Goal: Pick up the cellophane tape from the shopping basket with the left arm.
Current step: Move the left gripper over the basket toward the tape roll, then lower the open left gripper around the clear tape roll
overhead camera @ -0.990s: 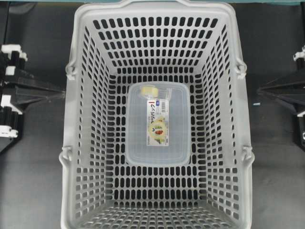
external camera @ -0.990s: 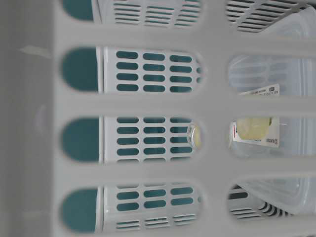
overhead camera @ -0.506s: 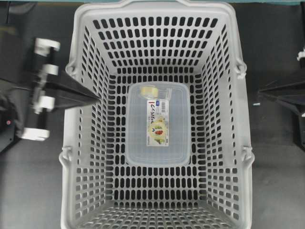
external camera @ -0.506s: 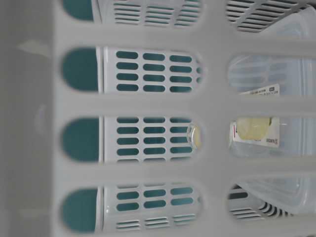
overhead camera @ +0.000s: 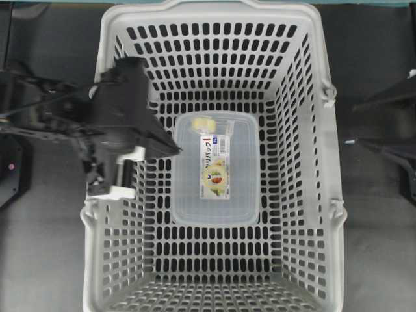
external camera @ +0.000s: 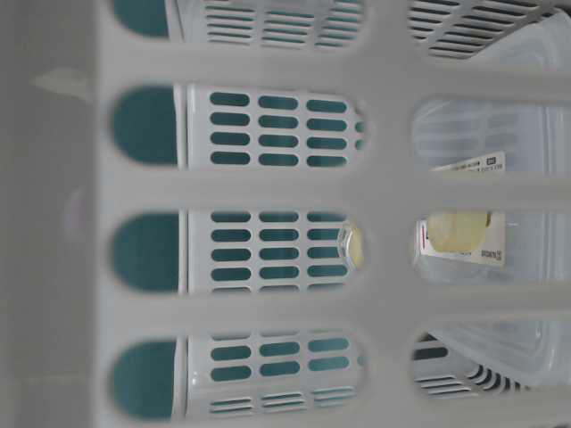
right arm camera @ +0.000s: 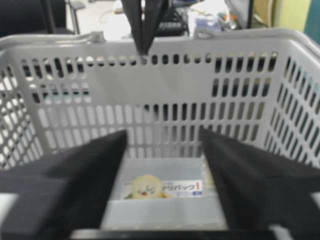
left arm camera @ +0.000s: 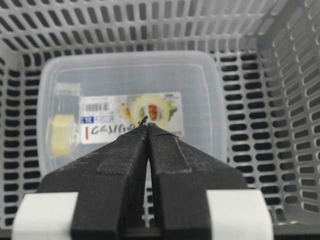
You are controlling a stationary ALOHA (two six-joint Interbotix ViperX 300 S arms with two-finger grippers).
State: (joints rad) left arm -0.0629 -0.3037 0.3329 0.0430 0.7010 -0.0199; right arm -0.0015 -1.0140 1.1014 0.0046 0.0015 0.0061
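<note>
Left gripper point(left arm camera: 146, 131): black, lattice-textured jaws pressed together tip to tip, holding nothing, poised over the inside of the shopping basket and pointing at the container's label. Right gripper point(right arm camera: 162, 165): jaws spread wide apart, empty, outside the opposite wall.

Cellophane tape point(left arm camera: 62, 134): small pale-yellow translucent roll with a scrap of clear wrapper, standing on its edge on the lid of the large clear rectangular plastic food container point(left arm camera: 200, 100), at the end farthest from the printed label's picture. It sits well left of the jaw tips in the wrist view.

Handling judgement: the roll is light, rigid on its cardboard-like core but glossy, so likely slippery; the wrapper may crinkle and shift. Best hold appears to be across the outer rim, jaws opened first. The lid beneath looks smooth and may flex or slide under pressure.

Large light-grey slotted plastic shopping basket point(overhead camera: 325, 195): stiff, steep perforated walls, resting on a dark surface point(overhead camera: 377, 260); walls limit the approach angle.
</note>
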